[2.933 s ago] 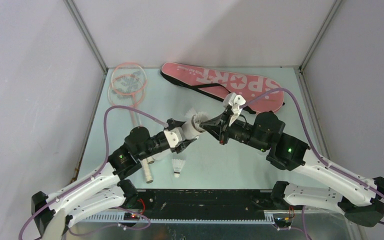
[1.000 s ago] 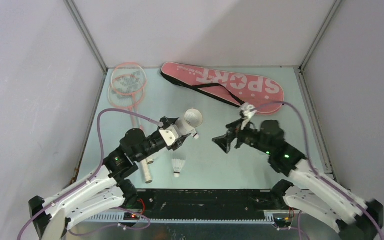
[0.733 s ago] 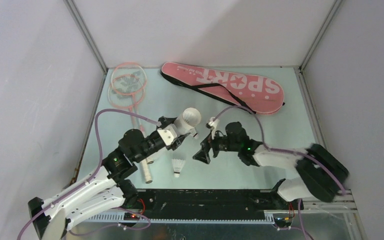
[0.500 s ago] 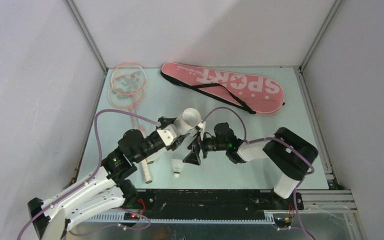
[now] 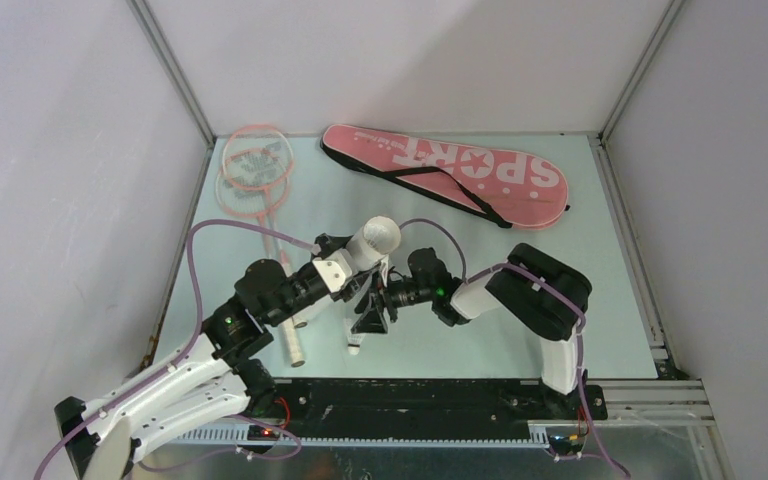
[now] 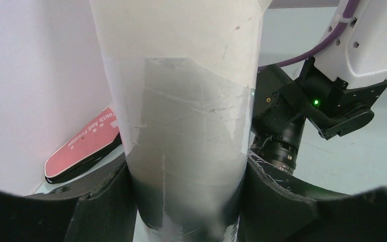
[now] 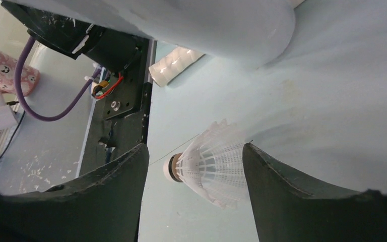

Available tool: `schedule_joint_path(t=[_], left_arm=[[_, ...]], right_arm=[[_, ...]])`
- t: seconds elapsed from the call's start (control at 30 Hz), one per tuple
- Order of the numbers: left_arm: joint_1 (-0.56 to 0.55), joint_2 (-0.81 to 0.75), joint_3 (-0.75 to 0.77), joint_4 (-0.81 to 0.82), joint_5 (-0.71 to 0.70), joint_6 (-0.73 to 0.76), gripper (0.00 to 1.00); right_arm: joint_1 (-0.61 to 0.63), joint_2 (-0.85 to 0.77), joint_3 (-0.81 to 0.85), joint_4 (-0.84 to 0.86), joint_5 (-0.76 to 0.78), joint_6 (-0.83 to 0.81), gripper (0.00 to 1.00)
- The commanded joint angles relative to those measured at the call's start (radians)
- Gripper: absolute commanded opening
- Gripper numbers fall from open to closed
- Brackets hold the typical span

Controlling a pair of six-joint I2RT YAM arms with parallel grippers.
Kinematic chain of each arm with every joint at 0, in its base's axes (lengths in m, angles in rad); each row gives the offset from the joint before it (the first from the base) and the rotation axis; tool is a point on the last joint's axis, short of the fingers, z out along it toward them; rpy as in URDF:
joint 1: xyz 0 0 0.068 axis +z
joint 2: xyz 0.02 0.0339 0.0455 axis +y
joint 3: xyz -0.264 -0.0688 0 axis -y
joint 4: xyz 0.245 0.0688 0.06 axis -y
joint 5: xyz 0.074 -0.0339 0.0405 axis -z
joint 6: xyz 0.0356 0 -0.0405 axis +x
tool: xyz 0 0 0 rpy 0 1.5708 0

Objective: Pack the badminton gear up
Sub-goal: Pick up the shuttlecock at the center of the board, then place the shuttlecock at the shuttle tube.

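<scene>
Pale table [image 5: 580, 310], shuttlecock [image 5: 354, 346] half hidden beneath right claw [image 5: 368, 322], tube [image 6: 181, 101] cropped

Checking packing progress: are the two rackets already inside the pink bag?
No, both pink rackets lie uncovered at the far left, beside the SPORT bag rather than in it.

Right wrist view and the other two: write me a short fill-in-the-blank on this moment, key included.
1. The left pincer grips a tube coloured ____.
2. The right pincer, fingers apart, straddles a feathered ____.
3. The pink bag at the far edge reads ____.
Missing words: white; shuttlecock; SPORT.
</scene>
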Motion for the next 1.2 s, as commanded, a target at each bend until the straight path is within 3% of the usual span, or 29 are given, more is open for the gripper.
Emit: schedule_joint_path(t=[0.0,0.07,0.23,0.3,0.37,0.47,0.63,0.77,0.87,1.0,1.17], left_arm=[[-0.003,-0.014,0.017,0.029,-0.004,-0.001,0.34],[-0.004,-0.014,0.018,0.028,-0.002,-0.001,0.34],[-0.004,-0.012,0.022,0.027,0.001,-0.001,0.34],[-0.004,-0.012,0.024,0.024,0.003,0.0,0.34],[-0.004,-0.012,0.025,0.023,0.005,0.003,0.34],[-0.005,-0.013,0.025,0.025,0.009,0.004,0.34],[-0.004,-0.01,0.018,0.043,0.024,0.008,0.34],[-0.003,-0.003,0.011,0.062,0.047,0.009,0.34],[-0.004,0.012,0.012,0.063,0.067,0.014,0.34],[-0.004,0.031,0.028,0.039,0.101,0.029,0.34],[-0.003,0.051,0.043,0.011,0.126,0.044,0.35]], right_arm=[[0.013,0.027,0.024,0.041,-0.04,0.016,0.68],[0.013,0.026,0.024,0.042,-0.045,0.021,0.58],[-0.001,-0.036,0.024,0.018,-0.068,0.065,0.13],[-0.011,-0.105,0.018,-0.028,-0.078,0.065,0.01],[-0.021,-0.199,0.003,-0.103,-0.046,0.016,0.0],[-0.035,-0.417,-0.006,-0.359,0.051,-0.094,0.0],[-0.039,-0.818,-0.007,-0.748,0.432,-0.302,0.0],[-0.038,-1.074,0.0,-0.866,0.689,-0.378,0.0],[-0.033,-1.197,0.008,-0.846,0.841,-0.383,0.0],[-0.015,-1.274,0.043,-0.78,0.796,-0.423,0.0],[0.045,-1.199,0.14,-0.767,0.687,-0.435,0.0]])
